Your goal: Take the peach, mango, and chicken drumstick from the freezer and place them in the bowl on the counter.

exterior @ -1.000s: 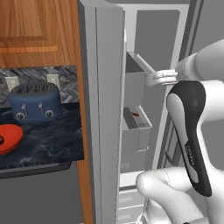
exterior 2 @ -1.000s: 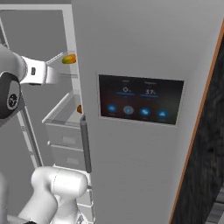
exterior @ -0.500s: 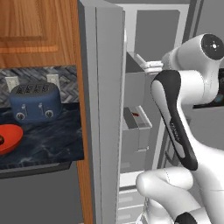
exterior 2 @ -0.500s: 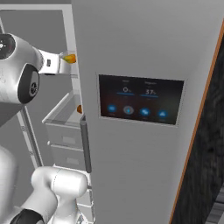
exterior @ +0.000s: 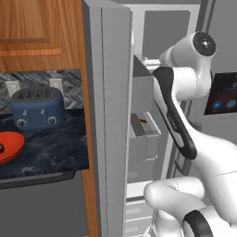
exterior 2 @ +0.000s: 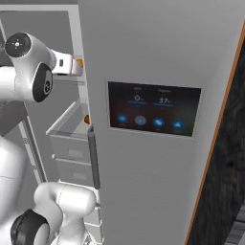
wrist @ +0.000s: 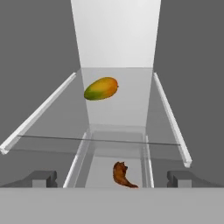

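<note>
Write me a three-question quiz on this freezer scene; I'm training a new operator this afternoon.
1. True or false: the mango lies on a clear shelf inside the freezer.
2. What lies below that shelf, seen through it?
A. the peach
B. the chicken drumstick
C. the toaster
3. What stands on the counter beside the toaster?

Key:
1. True.
2. B.
3. The red-orange bowl.

Door screen (exterior 2: 153, 109): two pale readouts above a row of blue round icons, the left reads 0, the right ends in 7; arm link lettering illegible; no other text
</note>
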